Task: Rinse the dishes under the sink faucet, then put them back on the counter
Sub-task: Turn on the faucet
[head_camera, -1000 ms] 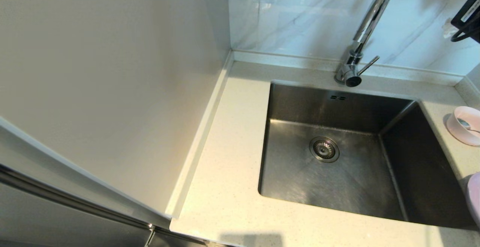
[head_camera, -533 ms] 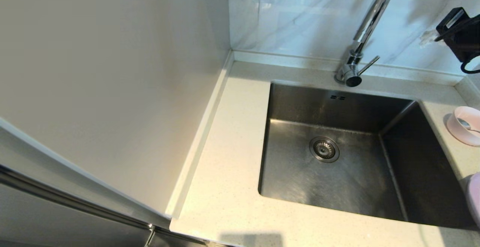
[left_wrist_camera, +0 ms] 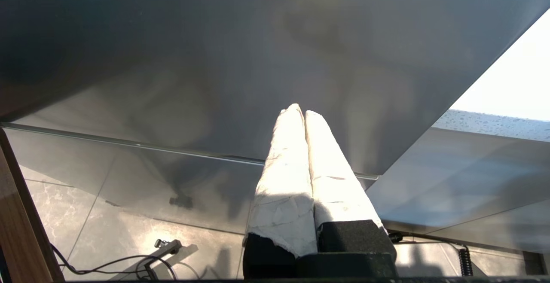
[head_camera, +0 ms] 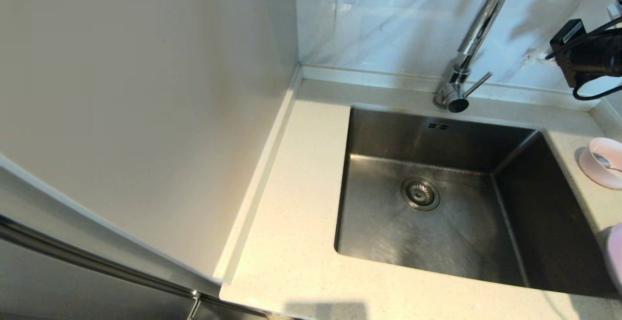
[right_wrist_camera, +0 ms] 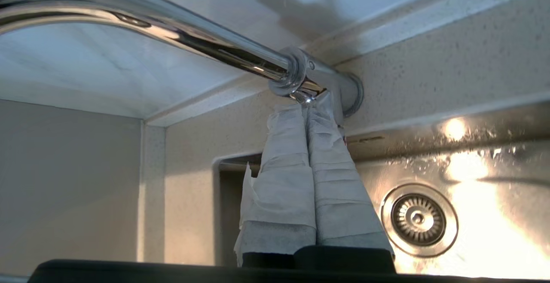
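Right gripper (right_wrist_camera: 306, 108): clenched, both white-wrapped fingers (right_wrist_camera: 279, 167) pressed flat together, nothing held between them. Tips still short of the faucet (right_wrist_camera: 193, 38), out to the right of its lever, with a gap between. In the head view, the faint white fingers, the arm's black wrist housing (head_camera: 585, 53) and a looped cable at the far right edge, level with the faucet's lower neck, in front of the marble wall (head_camera: 379, 19). Any label on the housing too small to read.

Left gripper (left_wrist_camera: 300, 111): parked low, away from the work, fingers likewise shut and empty, pointing up at a grey panel, with tiled floor and a cable beneath.

Faucet (head_camera: 478, 24): shiny chrome gooseneck, standing on the back strip of the counter (head_camera: 301, 223), thin lever (head_camera: 478, 83) sticking out toward the right. No brand mark legible on it.

Sink (head_camera: 452, 242): brushed steel, round drain strainer (head_camera: 420, 193) in the floor, two overflow slots (head_camera: 438, 126) high on the back wall. Droplets on the steel in the right wrist view, near the strainer (right_wrist_camera: 419, 218).

Dishes: all on the counter to the right of the sink, well apart from the gripper. Pale-pink bowl (head_camera: 605, 164) near the right edge, spoon (head_camera: 605, 160) lying inside it. Lilac plate (head_camera: 614, 257) nearer the front, mostly cut off by the edge.
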`<state>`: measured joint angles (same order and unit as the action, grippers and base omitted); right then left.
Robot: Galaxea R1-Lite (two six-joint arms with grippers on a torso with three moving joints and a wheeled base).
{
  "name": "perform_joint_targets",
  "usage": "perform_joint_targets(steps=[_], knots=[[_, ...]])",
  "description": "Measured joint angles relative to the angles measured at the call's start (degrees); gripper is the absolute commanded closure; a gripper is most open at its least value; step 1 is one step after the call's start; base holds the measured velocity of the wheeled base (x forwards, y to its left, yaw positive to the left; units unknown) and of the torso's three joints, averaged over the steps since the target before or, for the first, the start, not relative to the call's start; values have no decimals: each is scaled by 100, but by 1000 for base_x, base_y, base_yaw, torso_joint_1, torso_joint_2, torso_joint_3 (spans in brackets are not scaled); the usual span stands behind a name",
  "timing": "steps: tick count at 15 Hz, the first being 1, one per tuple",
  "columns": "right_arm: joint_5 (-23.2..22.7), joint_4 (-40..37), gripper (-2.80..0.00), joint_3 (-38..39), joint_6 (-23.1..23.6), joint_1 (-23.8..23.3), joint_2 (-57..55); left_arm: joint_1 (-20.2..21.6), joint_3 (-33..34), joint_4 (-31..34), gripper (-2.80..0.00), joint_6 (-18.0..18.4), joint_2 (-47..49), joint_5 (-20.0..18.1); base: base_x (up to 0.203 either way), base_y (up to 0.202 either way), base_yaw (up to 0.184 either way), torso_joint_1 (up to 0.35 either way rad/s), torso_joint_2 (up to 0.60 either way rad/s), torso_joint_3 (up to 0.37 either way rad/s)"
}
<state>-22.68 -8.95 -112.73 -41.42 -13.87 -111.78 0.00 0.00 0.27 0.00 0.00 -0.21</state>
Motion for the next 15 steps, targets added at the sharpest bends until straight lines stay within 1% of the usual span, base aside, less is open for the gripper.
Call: perform_joint_targets(steps=[3, 7, 12, 15], knots=[[35, 318, 0, 2, 413, 98, -197, 0, 0, -2, 0, 0, 0, 0, 0, 0, 0, 0, 0, 0], [334, 457, 0, 7, 710, 350, -359, -2, 0, 0, 0, 0, 0, -1, 0, 0, 0, 0, 0, 0], [383, 697, 0, 7, 763, 577, -523, -2, 0, 0, 0, 0, 0, 0, 0, 0, 0, 0, 0, 0], [380, 672, 0, 13, 978, 591, -570, 0, 0, 0, 0, 0, 0, -1, 0, 0, 0, 0, 0, 0]])
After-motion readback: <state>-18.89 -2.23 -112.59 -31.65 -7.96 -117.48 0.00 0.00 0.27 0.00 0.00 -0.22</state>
